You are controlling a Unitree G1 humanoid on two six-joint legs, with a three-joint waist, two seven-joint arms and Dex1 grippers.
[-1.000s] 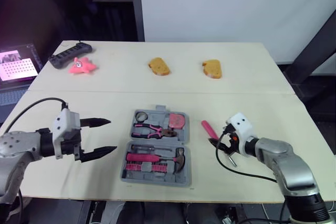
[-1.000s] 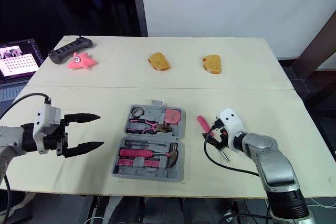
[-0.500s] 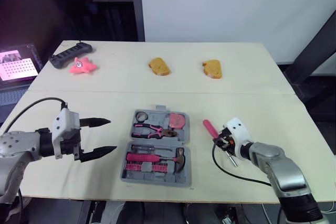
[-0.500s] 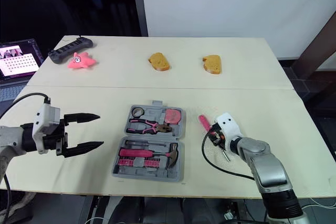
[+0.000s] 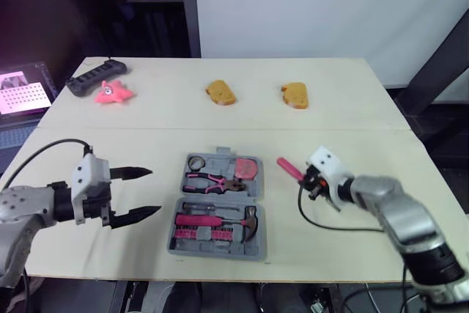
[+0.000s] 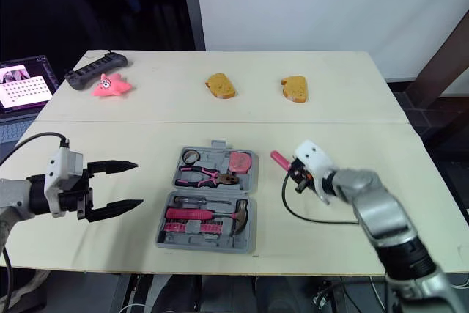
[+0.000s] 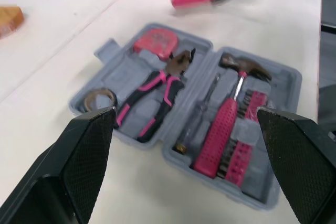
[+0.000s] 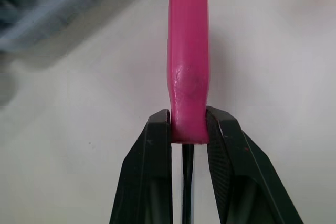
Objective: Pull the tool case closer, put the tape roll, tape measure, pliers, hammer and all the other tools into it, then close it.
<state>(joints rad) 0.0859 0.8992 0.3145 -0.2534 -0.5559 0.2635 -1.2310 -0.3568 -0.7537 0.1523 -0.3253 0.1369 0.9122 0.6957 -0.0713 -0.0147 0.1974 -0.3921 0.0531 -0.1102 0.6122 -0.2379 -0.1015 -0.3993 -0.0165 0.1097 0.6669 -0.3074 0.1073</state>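
The grey tool case (image 5: 217, 252) lies open mid-table, holding a tape roll (image 5: 198, 162), pink pliers (image 5: 216, 179), a pink tape measure (image 5: 249, 168), a hammer (image 5: 220, 219) and small bits. Right of the case, my right gripper (image 5: 311, 181) is shut on a screwdriver with a pink handle (image 5: 289, 168), its handle pointing toward the case. In the right wrist view the fingers (image 8: 152, 156) clamp the base of the handle (image 8: 188, 61). My left gripper (image 5: 154, 190) hangs open left of the case, with nothing between its fingers (image 7: 89, 150).
Two bread pieces (image 5: 220, 93) (image 5: 295, 96) lie at the far middle of the table. A pink star toy (image 5: 113, 91) and a black power strip (image 5: 95, 77) sit at the far left corner. A lit screen (image 5: 26, 93) stands beyond the left edge.
My right gripper has shut on the pink screwdriver. The left arm has stayed put.
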